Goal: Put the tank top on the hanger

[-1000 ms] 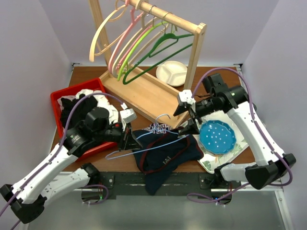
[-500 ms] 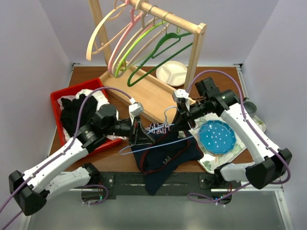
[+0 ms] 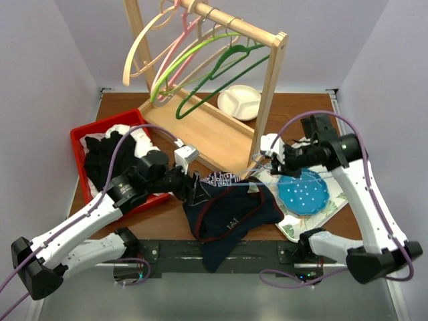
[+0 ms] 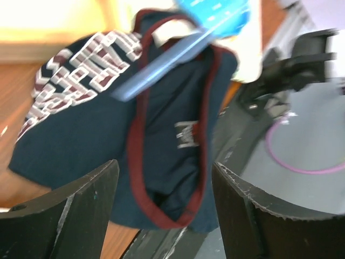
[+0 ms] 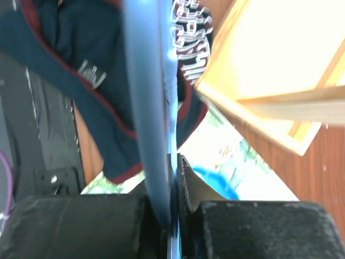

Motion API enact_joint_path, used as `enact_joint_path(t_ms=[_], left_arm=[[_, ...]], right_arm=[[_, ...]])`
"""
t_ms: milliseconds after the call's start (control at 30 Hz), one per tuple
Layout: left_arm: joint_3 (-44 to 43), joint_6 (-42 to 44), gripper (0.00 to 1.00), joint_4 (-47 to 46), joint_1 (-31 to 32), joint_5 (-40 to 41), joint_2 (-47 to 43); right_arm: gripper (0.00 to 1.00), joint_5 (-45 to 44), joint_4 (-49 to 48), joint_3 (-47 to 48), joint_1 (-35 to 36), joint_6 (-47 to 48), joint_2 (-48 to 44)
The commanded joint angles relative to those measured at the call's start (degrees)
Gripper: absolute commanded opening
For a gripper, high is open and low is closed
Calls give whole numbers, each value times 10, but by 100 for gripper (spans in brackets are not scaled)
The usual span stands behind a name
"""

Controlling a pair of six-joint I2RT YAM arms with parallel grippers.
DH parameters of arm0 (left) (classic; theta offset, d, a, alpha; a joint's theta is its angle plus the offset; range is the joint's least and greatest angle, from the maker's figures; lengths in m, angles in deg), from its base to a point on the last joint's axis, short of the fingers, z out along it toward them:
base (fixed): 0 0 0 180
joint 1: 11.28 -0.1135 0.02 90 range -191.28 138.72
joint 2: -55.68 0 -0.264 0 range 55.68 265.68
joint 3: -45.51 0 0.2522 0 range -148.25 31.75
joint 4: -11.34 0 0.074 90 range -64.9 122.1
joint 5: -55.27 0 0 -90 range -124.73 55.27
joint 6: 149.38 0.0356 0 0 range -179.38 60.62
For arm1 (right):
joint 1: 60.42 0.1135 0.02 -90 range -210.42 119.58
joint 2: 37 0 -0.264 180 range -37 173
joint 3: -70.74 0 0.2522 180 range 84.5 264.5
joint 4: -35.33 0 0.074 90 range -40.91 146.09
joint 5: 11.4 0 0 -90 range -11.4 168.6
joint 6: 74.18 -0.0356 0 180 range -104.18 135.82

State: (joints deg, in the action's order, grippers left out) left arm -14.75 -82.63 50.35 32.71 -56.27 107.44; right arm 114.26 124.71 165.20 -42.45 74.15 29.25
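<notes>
Top external view: noted the tank top [image 3: 231, 215] bunched on the table [image 3: 120, 105] at its near edge, one end draped over the front, between the red bin [image 3: 75, 147] and the blue plate [image 3: 304, 192]. Found the left gripper [image 3: 194, 190] at the garment's left margin. Found the right gripper [image 3: 269, 162] just beside the wooden rack [image 3: 221, 127], with the thin light-blue hanger [image 3: 257, 178] reaching from it across the garment's upper edge. Cannot tell either jaw setting from this height. Left wrist view: recorded jaws spread wide with nothing gripped, the fingers [image 4: 64, 216] framing the navy cloth and its dark red trim. Cannot tell whether the tips touch the fabric. Saw the hanger's blurred bar lying slantwise over the neckline, toward the plate. Right wrist view: recorded jaws pinched narrow on the hanger, its bar running straight out from between the fingertips over the garment, with the rack's base at the right.
</notes>
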Motion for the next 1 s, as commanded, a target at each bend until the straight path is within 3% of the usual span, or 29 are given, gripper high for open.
enact_joint_path(t_ms=[0, 333, 500, 667, 800, 833, 867, 967], left_arm=[[-23, 11, 75, 48, 32, 87, 15], [-47, -26, 66, 74, 182, 257, 131], [-62, -50, 54, 90, 201, 343, 181], [-66, -50, 47, 87, 202, 379, 216], [-70, -45, 27, 76, 202, 375, 243], [-72, -44, 13, 75, 202, 374, 245], [-73, -45, 7, 77, 201, 377, 246], [-79, -50, 0, 87, 201, 394, 236]], right_arm=[[0, -40, 107, -27, 5, 6, -46], [0, -4, 106, 18, -8, -38, -60], [0, 13, 108, 9, -8, -37, -68], [0, 35, 108, -20, -7, -34, -73], [0, 51, 108, -30, -7, -29, -72], [0, 53, 108, -38, -7, -23, -73], [0, 53, 108, -43, -7, -18, -73], [0, 54, 108, -72, -1, 0, -75]])
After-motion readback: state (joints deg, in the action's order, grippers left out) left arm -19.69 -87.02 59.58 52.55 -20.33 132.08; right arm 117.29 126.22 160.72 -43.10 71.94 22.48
